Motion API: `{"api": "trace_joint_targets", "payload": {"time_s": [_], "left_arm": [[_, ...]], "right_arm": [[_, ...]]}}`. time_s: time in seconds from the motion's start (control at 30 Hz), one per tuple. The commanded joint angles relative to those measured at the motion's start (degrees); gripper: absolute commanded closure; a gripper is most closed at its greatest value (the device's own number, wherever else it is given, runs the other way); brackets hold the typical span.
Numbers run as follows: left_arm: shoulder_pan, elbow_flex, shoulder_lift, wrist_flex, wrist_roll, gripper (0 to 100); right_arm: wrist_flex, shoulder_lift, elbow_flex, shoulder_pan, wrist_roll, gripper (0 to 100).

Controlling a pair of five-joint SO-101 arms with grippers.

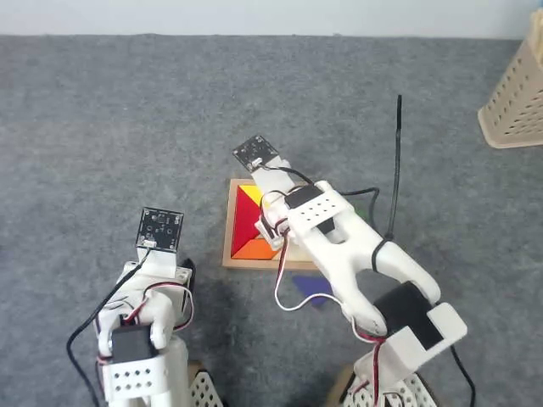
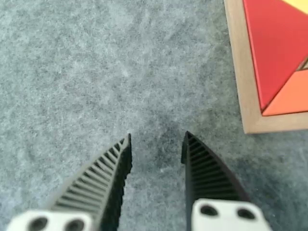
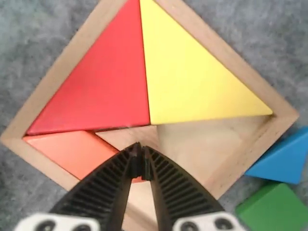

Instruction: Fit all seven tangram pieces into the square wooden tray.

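Red (image 3: 106, 86), yellow (image 3: 187, 77) and orange (image 3: 72, 151) are sitting in the tray (image 3: 60, 72). The right gripper (image 3: 141, 156), pinched shut, is hovering over orange. Blue (image 3: 281, 159) and green (image 3: 269, 209), just outside, are likely calling for pickup next, while the left gripper (image 2: 158, 137) is gaping beside the tray.

Square wooden tray (image 3: 61, 72), lying flat on the grey carpet, partly filled. A large red triangle (image 3: 103, 86) and a large yellow triangle (image 3: 187, 82) sit flush inside, meeting along one straight seam. A smaller orange parallelogram (image 3: 72, 151) lies in the corner next to the red triangle. The remaining tray floor (image 3: 202, 144) is bare wood. Outside, just beside one rim, lie a blue piece (image 3: 281, 159) and a green piece (image 3: 272, 209). A dark violet piece (image 1: 312, 288) lies near another side, partly hidden.
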Motion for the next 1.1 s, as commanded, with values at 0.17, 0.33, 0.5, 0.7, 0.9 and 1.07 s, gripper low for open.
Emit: {"api": "trace_joint_targets", "payload": {"time_s": [0.17,0.33,0.5,0.7,0.9,1.07], "left_arm": [[0.1,-0.7,-0.4,0.3,-0.3,83],[0.1,-0.7,-0.4,0.3,-0.3,83],[0.1,-0.7,-0.4,0.3,-0.3,83],[0.1,-0.7,-0.4,0.3,-0.3,83],[0.1,-0.7,-0.4,0.3,-0.3,83],[0.1,-0.7,-0.4,0.3,-0.3,83]], "right_arm": [[-0.9,0.7,-2.6,-6.4,0.9,99.2],[-0.7,0.0,-2.6,-6.9,0.9,99.2],[0.9,-4.4,-2.5,-5.9,0.7,99.2],[6.8,-13.8,-2.3,-5.1,0.6,99.2],[8.7,-16.1,-1.9,1.2,1.0,99.2],[7.0,-16.2,-0.5,9.5,0.6,99.2]]}}
